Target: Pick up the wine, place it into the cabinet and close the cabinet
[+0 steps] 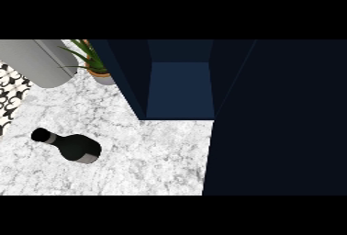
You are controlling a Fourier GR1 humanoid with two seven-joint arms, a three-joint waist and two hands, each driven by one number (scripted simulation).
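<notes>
Lying on marble counter (156, 156), wine bottle (73, 146), left of open cabinet (180, 87)

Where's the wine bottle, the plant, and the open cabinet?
wine bottle (76, 147), head view, on its dark body.
plant (86, 54), head view, on its green leaves.
cabinet (180, 87), head view, on its blue inside floor.

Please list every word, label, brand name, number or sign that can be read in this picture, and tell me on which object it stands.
There is no readable text.
wine bottle: dark, with a grey band near its base, no label or lettering shows.
cabinet: plain dark blue, no marking.
plant pot: no marking.
patterned tiles: black and white ornament only, no letters.
</notes>
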